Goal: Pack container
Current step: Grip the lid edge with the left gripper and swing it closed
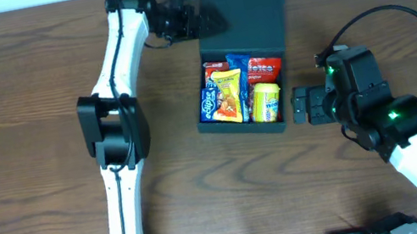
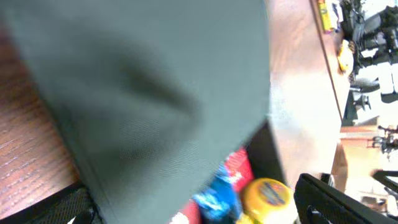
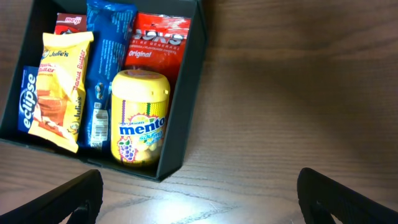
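So the matte dark square box (image 1: pixel 243 126) sits mid-table with glossy packets (image 1: pixel 228 96) inside, lid (image 1: pixel 250 11) flopped back toward 12 o'clock. Right gripper (image 1: pixel 297 107) is at its 3 o'clock, spread and empty. Left gripper (image 1: pixel 198 18) is at the lid edge, too blurry to tell its grip.

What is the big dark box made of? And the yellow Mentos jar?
The box looks like stiff cardboard with a matte dark covering: it has thin flat walls and no shine. The Mentos jar looks like smooth, slightly glossy plastic, because its rounded body catches the light. Both are guesses from looks.
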`<action>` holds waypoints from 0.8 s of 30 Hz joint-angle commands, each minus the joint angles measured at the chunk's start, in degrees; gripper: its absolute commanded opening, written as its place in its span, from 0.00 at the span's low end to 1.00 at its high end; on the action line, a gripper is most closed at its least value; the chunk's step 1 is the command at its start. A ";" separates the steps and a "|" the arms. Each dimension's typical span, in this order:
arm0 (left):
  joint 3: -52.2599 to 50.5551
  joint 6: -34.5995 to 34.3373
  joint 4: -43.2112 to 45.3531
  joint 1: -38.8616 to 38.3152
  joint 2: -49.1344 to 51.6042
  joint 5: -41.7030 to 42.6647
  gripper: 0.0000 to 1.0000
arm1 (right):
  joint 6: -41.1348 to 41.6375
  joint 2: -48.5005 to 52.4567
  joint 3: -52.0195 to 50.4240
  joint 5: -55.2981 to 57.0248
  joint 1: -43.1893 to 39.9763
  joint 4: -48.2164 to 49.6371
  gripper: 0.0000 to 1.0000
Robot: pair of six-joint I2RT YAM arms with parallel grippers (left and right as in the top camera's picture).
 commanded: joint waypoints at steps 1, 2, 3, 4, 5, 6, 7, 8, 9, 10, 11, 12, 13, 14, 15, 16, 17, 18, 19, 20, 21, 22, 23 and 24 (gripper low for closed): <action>1.40 4.07 -0.76 -1.18 -6.51 2.54 0.96 | 0.55 0.00 0.98 1.05 -0.37 0.20 0.99; 1.40 4.85 -1.46 -1.55 -7.28 2.54 0.96 | 0.57 0.02 0.98 1.27 -0.37 0.24 0.99; 1.40 5.53 -2.29 -1.95 -8.04 2.51 0.96 | 0.57 0.02 0.98 1.33 -0.37 0.28 0.99; 1.40 6.10 -3.10 -2.34 -8.74 2.21 0.96 | 0.57 0.02 0.98 1.51 -0.37 0.28 0.99; 1.40 6.40 -3.96 -2.80 -9.60 0.79 0.96 | 0.57 0.02 0.98 1.62 -0.37 0.31 0.99; 1.42 6.43 -4.59 -3.13 -10.29 -0.81 0.96 | 0.57 0.02 0.98 1.62 -0.37 0.42 0.99; 1.40 6.45 -5.49 -3.54 -11.13 -2.82 0.96 | 0.59 0.00 0.98 1.53 -0.37 0.52 0.99; 1.40 6.43 -6.36 -3.87 -11.89 -4.59 0.96 | 0.57 0.00 1.01 1.09 -0.37 0.70 0.99; 1.40 6.45 -7.28 -4.17 -12.66 -5.97 0.96 | 0.57 -0.04 1.01 0.46 -0.37 0.87 0.99; 1.40 6.47 -8.11 -4.37 -13.29 -6.80 0.96 | 0.57 -0.07 1.01 0.00 -0.37 0.92 0.99; 1.40 6.47 -9.03 -4.52 -14.10 -7.74 0.96 | 0.57 -0.17 1.01 -0.50 -0.37 0.98 0.99; 1.40 6.49 -10.14 -4.57 -14.99 -8.46 0.96 | 0.57 -0.39 1.01 -1.25 -0.37 1.09 0.99; 1.40 6.47 -11.17 -4.57 -15.72 -8.90 0.96 | 0.57 -0.72 1.03 -2.03 -0.37 1.11 0.99; 1.40 6.47 -12.28 -4.55 -16.37 -9.38 0.96 | 0.57 -1.22 1.03 -3.30 -0.37 1.20 0.99; 1.40 6.47 -13.70 -4.55 -17.05 -9.75 0.96 | 0.57 -2.05 1.03 -5.07 -0.37 1.33 0.99; 1.40 6.49 -15.10 -4.55 -17.64 -10.16 0.96 | 0.57 -3.06 1.05 -6.60 -0.37 1.44 0.99; 1.40 6.49 -16.68 -4.52 -18.23 -10.97 0.96 | 0.57 -4.39 1.11 -7.98 -0.37 1.44 0.99; 1.40 6.78 -18.45 -4.52 -18.71 -11.67 0.96 | 0.55 -6.32 1.20 -9.25 -0.37 1.38 0.99; 1.40 6.88 -20.41 -4.52 -19.28 -12.44 0.96 | 0.57 -8.63 1.22 -10.34 -0.37 1.31 0.99; 1.40 6.88 -21.55 -4.52 -19.65 -12.83 0.96 | 0.57 -10.14 1.22 -10.93 -0.37 1.29 0.99; 1.40 6.84 -22.56 -4.52 -20.13 -13.40 0.96 | 0.57 -11.67 1.22 -11.65 -0.31 1.31 0.99; 1.40 6.84 -23.93 -4.52 -20.83 -14.71 0.96 | 0.57 -13.64 1.25 -11.98 0.04 1.40 0.99; 1.40 6.80 -25.16 -4.52 -21.55 -16.50 0.96 | 0.55 -14.99 1.27 -11.87 0.59 1.49 0.99; 1.40 5.35 -26.75 -4.52 -22.75 -20.17 0.96 | 0.55 -16.83 1.42 -11.67 1.70 1.64 0.99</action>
